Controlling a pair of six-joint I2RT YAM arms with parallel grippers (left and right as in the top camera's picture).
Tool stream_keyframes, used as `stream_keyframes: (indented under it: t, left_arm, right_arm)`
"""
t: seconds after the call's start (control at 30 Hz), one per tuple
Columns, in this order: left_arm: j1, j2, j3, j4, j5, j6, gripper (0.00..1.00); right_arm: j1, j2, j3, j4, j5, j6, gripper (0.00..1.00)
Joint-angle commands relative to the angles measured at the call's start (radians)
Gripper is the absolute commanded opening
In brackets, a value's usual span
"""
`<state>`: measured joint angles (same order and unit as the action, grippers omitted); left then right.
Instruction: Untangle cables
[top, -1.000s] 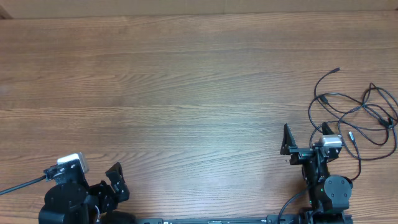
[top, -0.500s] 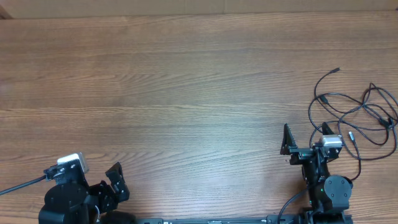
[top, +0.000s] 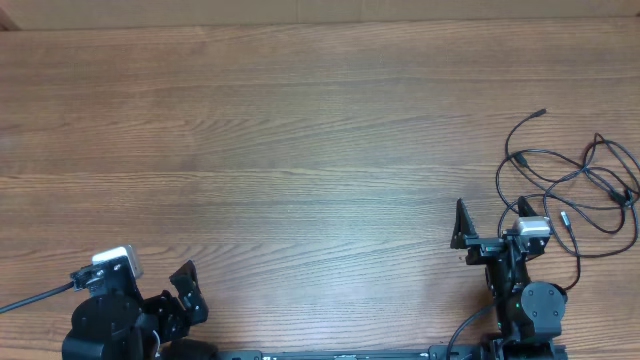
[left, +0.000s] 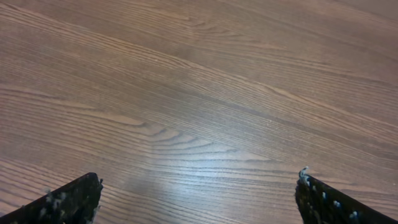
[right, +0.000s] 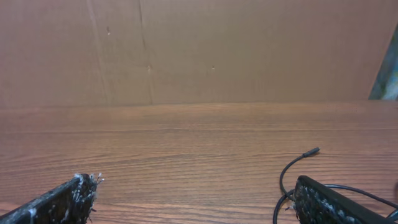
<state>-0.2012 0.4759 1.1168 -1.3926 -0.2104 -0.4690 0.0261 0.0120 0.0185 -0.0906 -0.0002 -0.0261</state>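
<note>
The thin black flexible cables (top: 575, 185) lie in loose, overlapping loops on the brown wood-grain table (top: 300, 150), at its right side. 1 small plug end points toward the far edge, and other plugs sit among the loops further right. The nearest loops run just beside the right arm's wrist, and whether they touch it cannot be told from overhead.

The black 2-finger right gripper (top: 492, 235) sits near the front edge, just left of the cords, its fingers spread wide with nothing between them. In its wrist view, 1 cord (right: 297, 159) curls up beside the right finger, its plug tip raised, with a tan cardboard wall (right: 186, 50) at the far side.

The black 2-finger left gripper (top: 190, 293) is at the near left corner, well apart from the cables, also spread wide over bare wood (left: 199, 93) and gripping nothing.
</note>
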Motion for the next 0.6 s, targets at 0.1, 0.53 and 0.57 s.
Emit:
stream_keyframes:
  t: [0.1, 0.53, 0.57]
  left_arm:
    - [0.069, -0.029, -0.038, 0.065, -0.001, 0.04, 1.0]
    - [0.21, -0.341, -0.599, 0.65, 0.192, 0.264, 0.99]
    - [0.22, -0.381, -0.675, 0.725, 0.217, 0.264, 1.0]
  right_arm:
    - [-0.004, -0.009, -0.011, 0.006, -0.001, 0.005, 1.0]
    - [-0.004, -0.009, -0.011, 0.006, -0.001, 0.005, 1.0]
    - [-0.004, -0.009, -0.011, 0.006, -0.001, 0.005, 1.0]
